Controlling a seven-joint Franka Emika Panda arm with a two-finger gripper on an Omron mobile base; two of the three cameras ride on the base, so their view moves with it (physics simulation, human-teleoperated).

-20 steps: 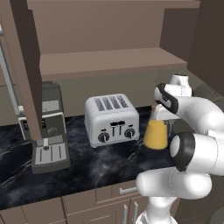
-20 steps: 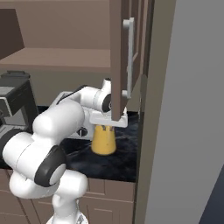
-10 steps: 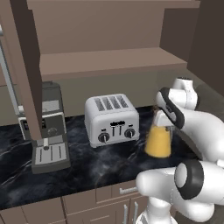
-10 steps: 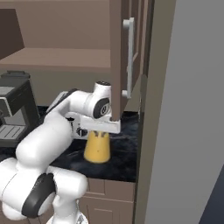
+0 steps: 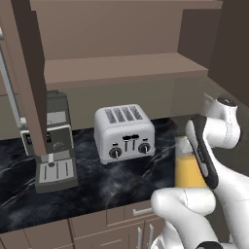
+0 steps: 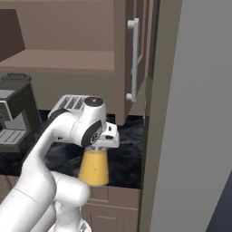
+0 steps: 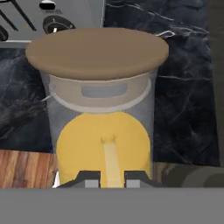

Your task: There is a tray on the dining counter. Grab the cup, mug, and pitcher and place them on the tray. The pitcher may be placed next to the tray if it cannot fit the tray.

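Jaws clamped on the pitcher [image 7: 103,127], fingertips [image 7: 92,180] pinching what looks like its thin handle strip from the side. Pitcher carried clear of the black marble worktop [image 5: 97,182], hanging at its front edge, above the cabinet fronts [image 6: 113,201] in the right base view. Upright, tan lid [image 7: 97,52] on, orange liquid filling the lower part, clear glass above. Gripper [image 6: 105,141] at the pitcher's upper part in the right base view, white arm curling round from the left. In the left base view pitcher [image 5: 187,168] partly hidden behind the forearm, right of the silver four-slot toaster [image 5: 124,132]. Toaster well apart from the coffee machine [image 5: 52,146] at the far left. Tall cabinet door with handle [image 6: 132,59] just right of the pitcher.
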